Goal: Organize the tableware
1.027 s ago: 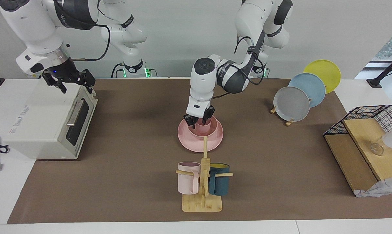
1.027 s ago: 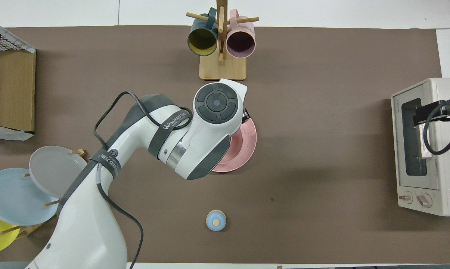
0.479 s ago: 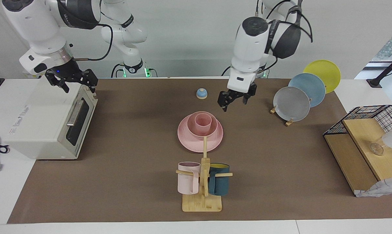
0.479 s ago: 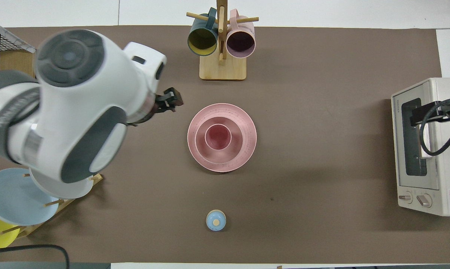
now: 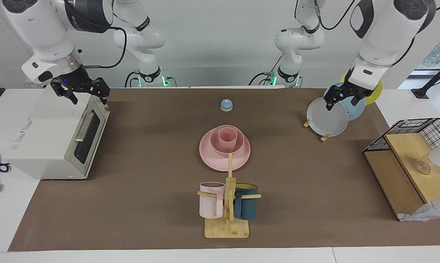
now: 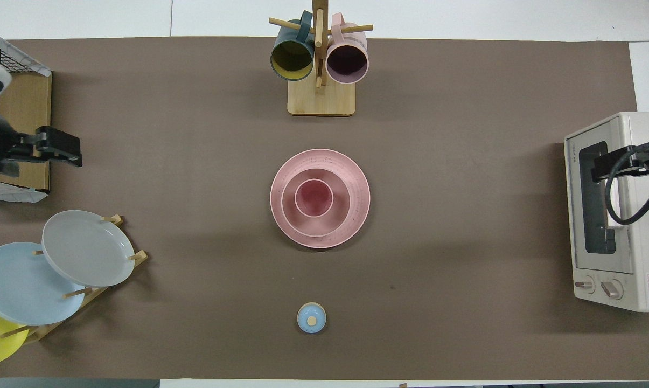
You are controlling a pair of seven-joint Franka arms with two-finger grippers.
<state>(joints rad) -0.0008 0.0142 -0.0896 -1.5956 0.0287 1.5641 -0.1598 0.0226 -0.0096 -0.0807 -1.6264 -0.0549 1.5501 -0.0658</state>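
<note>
The salmon-pink plate (image 5: 214,162) lies in the middle of the mat, with the pink bowl (image 5: 238,147) on it and the small pink cup (image 5: 228,136) upright in the bowl. The overhead view shows the plate (image 6: 360,183), the bowl (image 6: 339,216) and the cup (image 6: 314,197) nested one inside the other. My left gripper (image 5: 342,102) is open and empty, raised over the plate rack at the left arm's end; it also shows in the overhead view (image 6: 60,153). My right gripper (image 5: 81,96) is open and waits over the toaster oven (image 5: 52,138).
A wooden mug rack (image 5: 227,223) with a pale-pink and a teal mug stands farther from the robots than the pink stack. A small blue bell (image 5: 226,105) sits nearer to the robots. Grey, blue and yellow plates (image 5: 327,117) lean in a rack. A wire-and-wood shelf (image 5: 406,160) stands beside it.
My left gripper has let go of the cup in the bowl, risen, and swung away to the plate rack at its own end. The right arm has barely moved.
</note>
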